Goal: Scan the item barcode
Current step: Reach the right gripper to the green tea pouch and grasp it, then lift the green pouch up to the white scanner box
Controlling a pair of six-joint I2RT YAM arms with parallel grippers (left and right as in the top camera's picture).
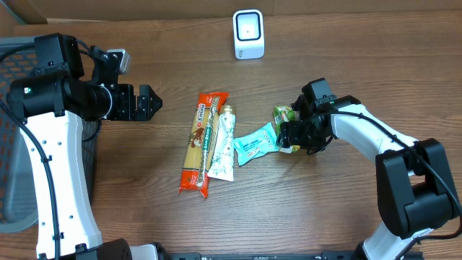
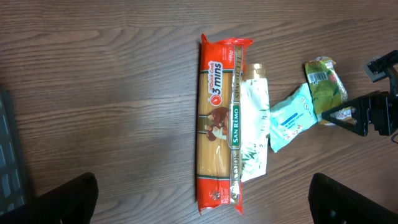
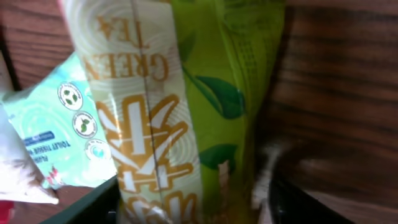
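A green tea packet lies on the wooden table right of centre. In the right wrist view it fills the space between my right gripper's fingers. The left finger is at the packet's edge, while a small gap shows beside the blurred right finger. The right gripper is low over the packet's near end. The packet shows a barcode in the left wrist view. A white scanner stands at the back. My left gripper hovers wide open at the left, holding nothing.
An orange spaghetti pack, a white pouch and a light-blue tissue packet lie side by side mid-table; the tissue packet touches the tea packet. A dark mesh basket stands at the left edge.
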